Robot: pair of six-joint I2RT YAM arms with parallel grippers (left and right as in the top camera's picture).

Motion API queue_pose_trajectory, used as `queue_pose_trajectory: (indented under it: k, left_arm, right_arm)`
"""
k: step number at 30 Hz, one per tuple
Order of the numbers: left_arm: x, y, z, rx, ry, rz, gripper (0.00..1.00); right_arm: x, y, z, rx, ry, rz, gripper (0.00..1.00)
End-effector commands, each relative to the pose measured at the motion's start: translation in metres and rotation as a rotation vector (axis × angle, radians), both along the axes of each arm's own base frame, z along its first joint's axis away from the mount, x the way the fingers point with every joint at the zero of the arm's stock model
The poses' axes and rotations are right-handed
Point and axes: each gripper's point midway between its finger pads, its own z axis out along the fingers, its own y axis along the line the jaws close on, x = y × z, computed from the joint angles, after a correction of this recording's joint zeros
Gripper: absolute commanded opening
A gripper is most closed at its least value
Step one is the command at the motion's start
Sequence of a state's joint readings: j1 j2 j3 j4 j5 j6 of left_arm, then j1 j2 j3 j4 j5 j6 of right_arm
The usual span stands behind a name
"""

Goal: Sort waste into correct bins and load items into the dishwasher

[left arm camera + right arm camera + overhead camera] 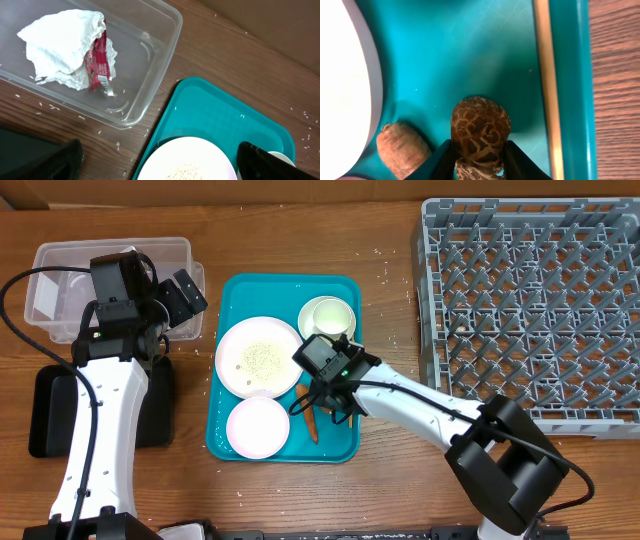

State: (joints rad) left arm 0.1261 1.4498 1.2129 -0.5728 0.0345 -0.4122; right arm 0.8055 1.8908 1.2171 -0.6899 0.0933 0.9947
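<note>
Wooden table [390, 480], teal tray [470, 50] mid-frame: right gripper [480, 152] on the brown lump [480, 122].
Jaws sit part open around the lump, low centre of the right wrist view; carrot [402, 147] sits just beside it, to the left. Treat the lump as light, cracked and crumbly: hold it across the wide middle and squeeze gently, or it'll likely break. Your left gripper [160, 150] has its jaws wide apart, empty, by the clear tub [170, 45].

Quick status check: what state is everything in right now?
Left hand: open, empty.
Right hand: part open around brown lump.
Clear tub: holds crumpled paper.
Large plate: rice on it.
Small bowl: empty.
Cup: upright on teal tray.
Carrot: lying on teal tray.
Dish rack: no dishes loaded.
</note>
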Motion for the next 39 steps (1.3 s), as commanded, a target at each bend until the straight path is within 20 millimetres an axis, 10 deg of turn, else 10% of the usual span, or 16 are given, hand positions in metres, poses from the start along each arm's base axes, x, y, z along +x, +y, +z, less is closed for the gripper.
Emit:
queue_pose_trajectory:
  k: [1,17,26,33,39]
  left_arm:
    - [0.004,-0.002,0.007,-0.010,-0.017,-0.004,1.00]
    - [0.004,-0.002,0.007,-0.010,-0.017,-0.004,1.00]
    - [0.004,-0.002,0.007,-0.009,-0.018,-0.004,1.00]
    - [0.004,-0.002,0.007,-0.010,-0.018,-0.004,1.00]
    - [0.004,-0.002,0.007,-0.010,-0.018,-0.004,1.00]
  right_arm:
    - [0.008,0.001,0.003,0.001,-0.011,-0.008,0.33]
    - [0.002,0.011,-0.017,0.021,0.041,0.035,0.42]
    - [0.013,0.021,0.015,0.036,0.010,0.065,0.39]
    - [0.011,0.022,0.020,0.034,0.013,0.092,0.65]
    - [0.067,0.017,0.096,0.034,-0.237,0.112,0.68]
